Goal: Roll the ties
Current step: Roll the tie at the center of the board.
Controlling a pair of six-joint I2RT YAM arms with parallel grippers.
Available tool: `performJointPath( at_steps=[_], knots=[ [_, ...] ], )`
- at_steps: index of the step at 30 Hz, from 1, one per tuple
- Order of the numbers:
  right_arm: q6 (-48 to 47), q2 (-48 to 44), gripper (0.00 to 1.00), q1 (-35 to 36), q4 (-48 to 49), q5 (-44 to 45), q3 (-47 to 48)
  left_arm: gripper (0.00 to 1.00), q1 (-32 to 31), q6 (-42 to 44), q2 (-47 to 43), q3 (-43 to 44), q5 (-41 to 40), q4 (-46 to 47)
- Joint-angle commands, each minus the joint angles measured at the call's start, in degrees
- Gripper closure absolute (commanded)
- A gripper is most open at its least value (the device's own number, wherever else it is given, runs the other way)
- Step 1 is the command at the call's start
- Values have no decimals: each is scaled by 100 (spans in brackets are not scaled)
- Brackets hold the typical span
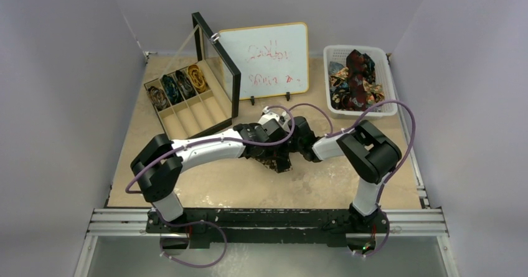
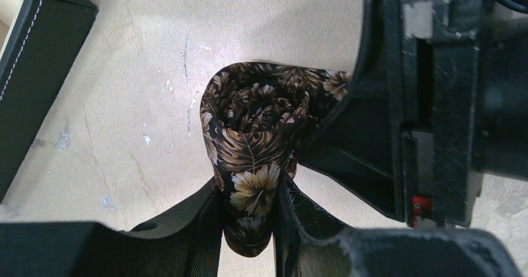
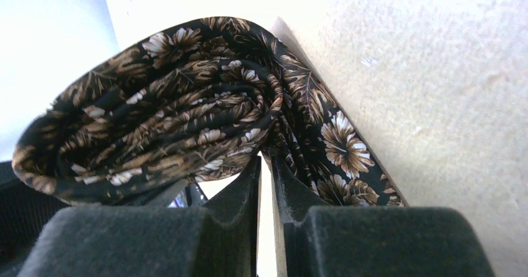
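Note:
A black tie (image 1: 274, 159) printed with brown-gold leaves and flowers lies partly coiled at the table's centre, where both arms meet. My left gripper (image 2: 249, 193) is shut on the lower end of the tie's roll (image 2: 255, 115), fabric squeezed between both fingers. The right gripper's black body (image 2: 411, 103) stands against the roll's right side. In the right wrist view the right gripper (image 3: 264, 160) has its jaws drawn to a thin slit, tips pinching a fold where the coil (image 3: 162, 115) meets the flat tail (image 3: 339, 146).
A black divided box (image 1: 187, 112) stands at the back left with several rolled ties (image 1: 180, 83) in its far compartments and its lid (image 1: 218, 62) up. A whiteboard (image 1: 268, 59) stands behind. A white basket (image 1: 388, 84) at the back right holds loose ties (image 1: 356, 71).

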Motion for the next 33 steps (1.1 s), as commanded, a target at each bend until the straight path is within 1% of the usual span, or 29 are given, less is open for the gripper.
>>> performJointPath(
  at_steps=[1, 8, 12, 14, 18, 22, 24, 27, 31, 33],
  knots=[
    [62, 112, 87, -36, 333, -204, 241, 71, -132, -28, 66, 221, -240, -124],
    [31, 167, 87, -119, 236, -254, 292, 71, -229, -17, 180, 288, -499, -283],
    [-21, -143, 84, -199, 87, -210, 154, 71, -284, -112, 349, 480, -898, -573],
    [-51, -444, 81, -267, -96, -23, 31, 71, -323, -55, 461, 542, -1028, -586],
    [-112, -1085, 71, -581, -499, 620, -373, 71, -454, -2, 732, 656, -1109, -598],
    [-206, -1471, 68, -1094, -940, 998, -714, 71, -543, -128, 943, 870, -1166, -670],
    [-216, -1592, 68, -1353, -964, 1030, -930, 68, -595, -121, 1031, 970, -1169, -677],
    [-285, -1824, 66, -1648, -946, 999, -1143, 58, -677, -43, 1150, 1069, -1054, -635],
    [-418, -2030, 63, -1808, -1067, 939, -1176, 46, -709, 161, 1270, 1113, -605, -457],
    [-477, -2118, 61, -1818, -1117, 901, -1159, 42, -710, 261, 1282, 1110, -348, -361]
  ],
)
